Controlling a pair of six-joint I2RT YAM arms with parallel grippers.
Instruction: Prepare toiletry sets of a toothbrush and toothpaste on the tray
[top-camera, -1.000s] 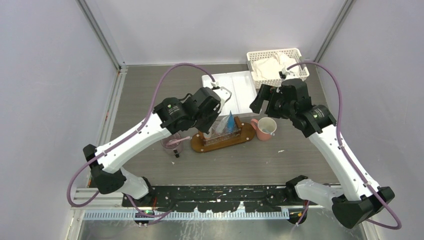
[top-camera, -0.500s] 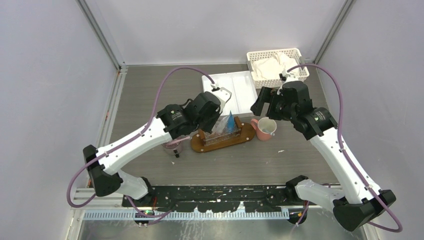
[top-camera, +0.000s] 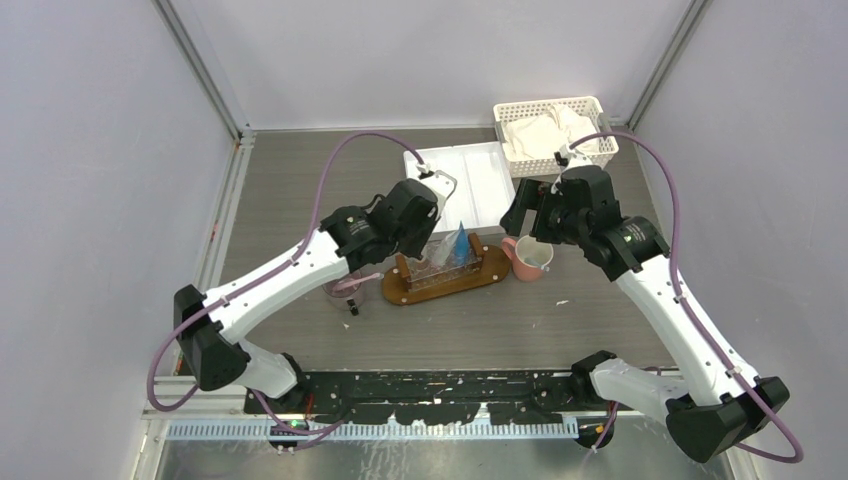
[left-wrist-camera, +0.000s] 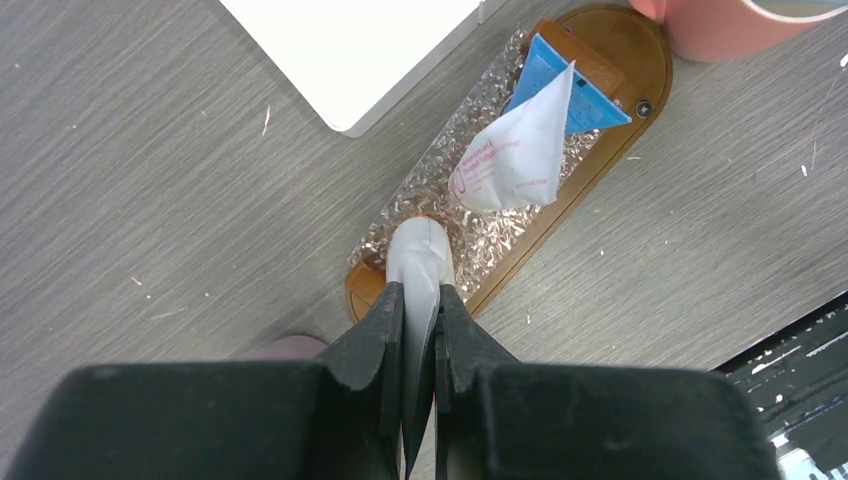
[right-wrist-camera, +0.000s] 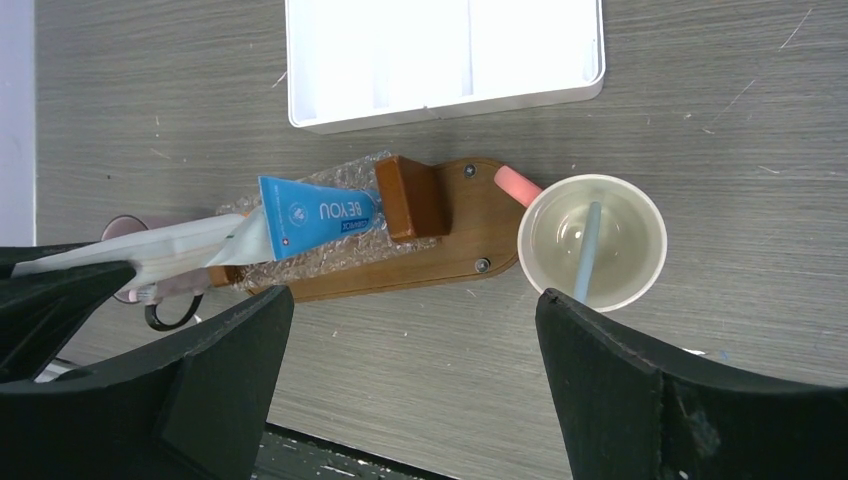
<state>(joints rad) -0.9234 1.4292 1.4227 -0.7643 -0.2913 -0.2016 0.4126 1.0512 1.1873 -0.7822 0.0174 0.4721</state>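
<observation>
Left gripper (left-wrist-camera: 421, 300) pinches 1 white tube (left-wrist-camera: 420, 250), tray (left-wrist-camera: 640, 60) just below for placing; right gripper (right-wrist-camera: 412, 300) gapes empty, waiting.

Blue tube (right-wrist-camera: 318, 214) on wooden tray (right-wrist-camera: 470, 235)

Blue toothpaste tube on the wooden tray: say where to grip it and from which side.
Pinch the blue toothpaste tube across its long edges, mid-body, coming from above near the brown block; its printed face is to the side, and a white tube overlaps its other end.
</observation>
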